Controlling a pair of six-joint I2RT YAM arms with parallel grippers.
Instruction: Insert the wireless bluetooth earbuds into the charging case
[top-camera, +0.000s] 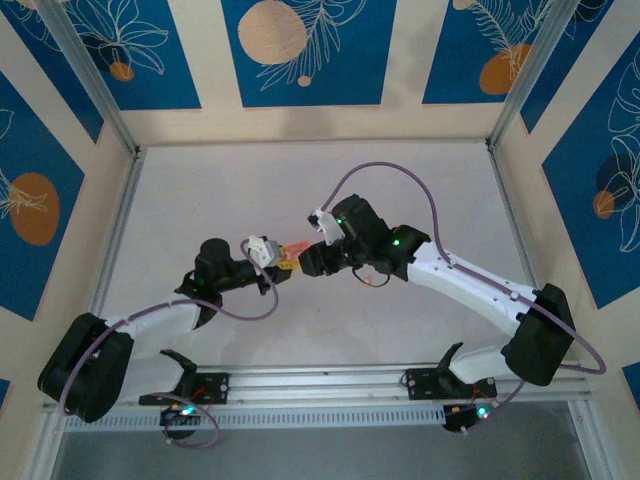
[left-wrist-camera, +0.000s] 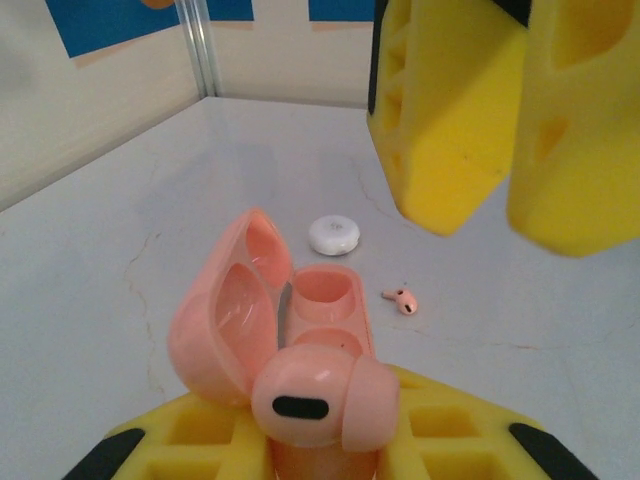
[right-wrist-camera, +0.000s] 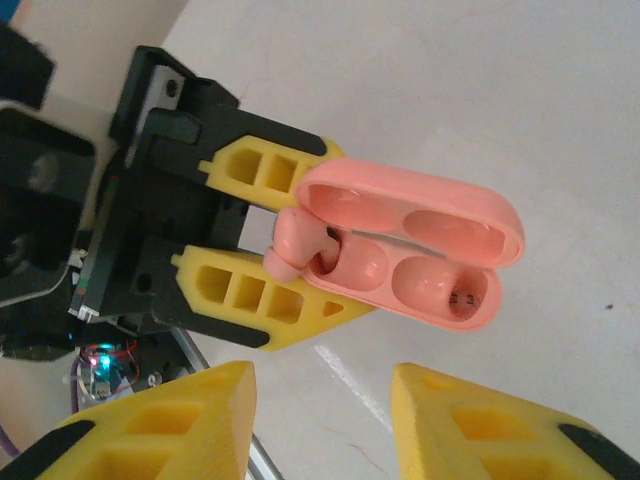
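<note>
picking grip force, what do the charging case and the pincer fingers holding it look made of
Charging case: looks like salmon-pink moulded plastic, smooth semi-gloss, with soft highlights along its rounded edges. Left pincer fingers: yellow rigid plastic, matte, with hollow ribbed cells; probably 3D-printed, though layer lines are not clear.

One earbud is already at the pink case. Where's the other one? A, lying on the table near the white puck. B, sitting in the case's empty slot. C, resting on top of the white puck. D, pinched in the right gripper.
A: the left wrist view shows the loose earbud lying on the table, just beside the open charging case and near the white puck.
</note>
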